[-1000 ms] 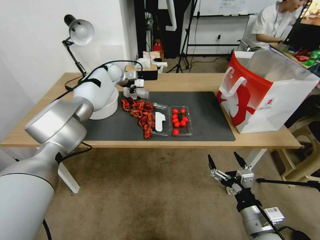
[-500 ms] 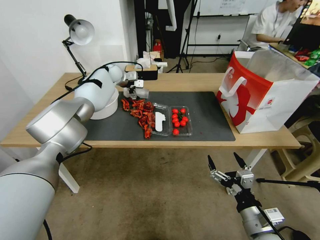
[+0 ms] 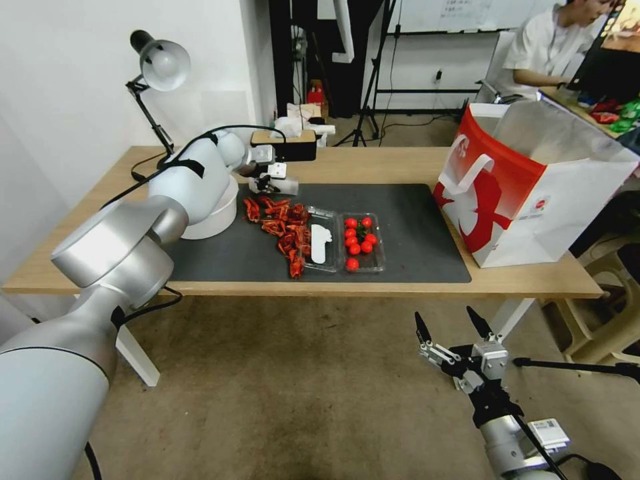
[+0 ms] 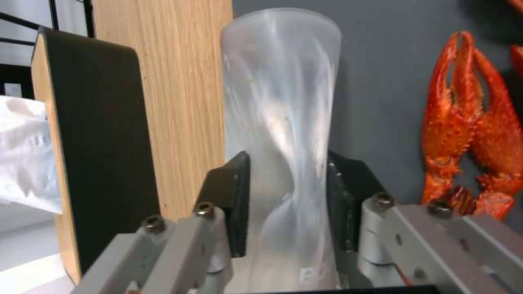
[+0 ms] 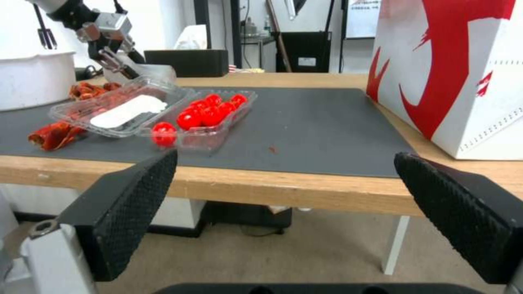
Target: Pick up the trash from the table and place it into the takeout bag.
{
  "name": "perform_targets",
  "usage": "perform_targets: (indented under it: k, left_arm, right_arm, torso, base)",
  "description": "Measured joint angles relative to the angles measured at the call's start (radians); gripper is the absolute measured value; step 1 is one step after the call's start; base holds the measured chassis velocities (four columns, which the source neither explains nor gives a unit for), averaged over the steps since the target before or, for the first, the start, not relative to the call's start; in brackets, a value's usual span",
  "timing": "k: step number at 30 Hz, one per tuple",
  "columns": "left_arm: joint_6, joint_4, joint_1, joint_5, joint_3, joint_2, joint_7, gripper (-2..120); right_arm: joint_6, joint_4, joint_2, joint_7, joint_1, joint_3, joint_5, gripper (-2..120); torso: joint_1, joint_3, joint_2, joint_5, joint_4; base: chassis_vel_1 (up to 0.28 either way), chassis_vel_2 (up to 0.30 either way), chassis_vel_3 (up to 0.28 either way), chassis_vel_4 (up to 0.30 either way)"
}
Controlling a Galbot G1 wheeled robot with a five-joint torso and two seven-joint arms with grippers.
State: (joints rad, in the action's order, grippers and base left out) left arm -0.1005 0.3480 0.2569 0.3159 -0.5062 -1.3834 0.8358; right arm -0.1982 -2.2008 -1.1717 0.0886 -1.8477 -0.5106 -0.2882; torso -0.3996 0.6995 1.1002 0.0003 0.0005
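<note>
Left hand [image 4: 286, 204] grips the clear plastic cup [image 4: 280, 134] (right hand [image 3: 453, 328] spread).

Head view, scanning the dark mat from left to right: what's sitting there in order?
White bowl → left gripper shut on the clear plastic cup → crayfish shells → clear tray lid → tomato tray → takeout bag off the mat's right edge.

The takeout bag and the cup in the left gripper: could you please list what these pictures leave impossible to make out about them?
- Takeout bag: its contents; the head view looks across its tall walls, and the right wrist view cuts off its top.
- Clear plastic cup: its base, hidden behind the left gripper in the left wrist view; whether it holds anything, since its wall is cloudy.
- The same cup in the head view: too small, behind the gripper.
</note>
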Motion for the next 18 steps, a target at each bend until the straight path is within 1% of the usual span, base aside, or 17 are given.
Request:
perform_targets:
  k: [1, 2, 5, 6, 9, 10, 12, 15, 16, 17, 18]
  left_arm:
    - [-0.001, 0.004, -0.004, 0.0, 0.0, -0.002, 0.0, 23]
    - [-0.001, 0.004, -0.004, 0.0, 0.0, -0.002, 0.0, 23]
    - [-0.002, 0.016, -0.01, 0.0, 0.007, -0.001, 0.0, 15]
    - [-0.002, 0.016, -0.01, 0.0, 0.007, -0.001, 0.0, 15]
    - [-0.004, 0.027, -0.011, 0.0, 0.015, 0.003, -0.008, 7]
    - [-0.004, 0.027, -0.011, 0.0, 0.015, 0.003, -0.008, 7]
    - [-0.009, 0.041, -0.012, -0.001, 0.029, 0.01, -0.015, 2]
    - [-0.022, 0.064, -0.012, -0.002, 0.047, 0.019, -0.018, 1]
    - [-0.029, 0.093, -0.009, -0.008, 0.063, 0.026, -0.022, 1]
    - [-0.029, 0.093, -0.009, -0.008, 0.063, 0.026, -0.022, 1]
    - [-0.031, 0.118, -0.005, -0.018, 0.068, 0.033, -0.024, 1]
  right_arm:
    - [0.0, 0.0, -0.001, -0.001, -0.001, 0.0, 0.001, 100]
    - [0.0, 0.0, -0.001, -0.001, -0.001, 0.0, 0.001, 100]
    - [0.0, 0.0, -0.004, -0.001, -0.001, 0.001, 0.003, 100]
    - [0.0, 0.0, -0.004, -0.001, -0.001, 0.001, 0.003, 100]
    - [0.0, 0.001, -0.005, -0.001, 0.0, 0.003, 0.004, 100]
    - [0.0, 0.001, -0.005, -0.001, 0.0, 0.003, 0.004, 100]
    - [0.0, 0.001, -0.005, -0.001, 0.001, 0.003, 0.005, 100]
    - [0.0, 0.001, -0.005, -0.001, 0.001, 0.003, 0.005, 100]
    - [0.0, 0.002, -0.004, -0.001, 0.001, 0.003, 0.005, 100]
    - [0.0, 0.002, -0.004, -0.001, 0.001, 0.003, 0.005, 100]
    - [0.0, 0.003, -0.003, -0.001, 0.001, 0.003, 0.005, 100]
  torso:
    - [0.0, 0.0, 0.0, -0.0001, -0.0002]
    - [0.0, 0.0, 0.0, -0.0001, -0.0002]
    - [0.0, 0.0, 0.0, -0.0003, -0.0005]
    - [0.0, 0.0, 0.0, -0.0003, -0.0005]
    - [0.0, 0.0, 0.0, -0.0004, -0.0006]
    - [0.0, 0.0, 0.0, -0.0004, -0.0006]
    - [0.0, 0.001, 0.0, -0.0006, -0.0008]
    - [-0.001, 0.001, -0.001, -0.0011, -0.0008]
    - [-0.001, 0.001, -0.001, -0.0009, -0.0008]
    - [-0.001, 0.001, -0.001, -0.0009, -0.0008]
    - [-0.001, 0.001, -0.001, -0.0007, -0.0008]
  base:
    - [0.0, 0.0, 0.0, 0.0]
    - [0.0, 0.0, 0.0, 0.0]
    - [0.0, 0.0, 0.0, 0.0]
    - [0.0, 0.0, 0.0, 0.0]
    - [0.0, 0.0, 0.0, 0.0]
    - [0.0, 0.0, 0.0, 0.0]
    - [0.0, 0.0, 0.0, 0.0]
    - [0.0, 0.0, 0.0, 0.0]
    - [0.0, 0.0, 0.0, 0.0]
    - [0.0, 0.0, 0.0, 0.0]
    - [0.0, 0.0, 0.0, 0.0]
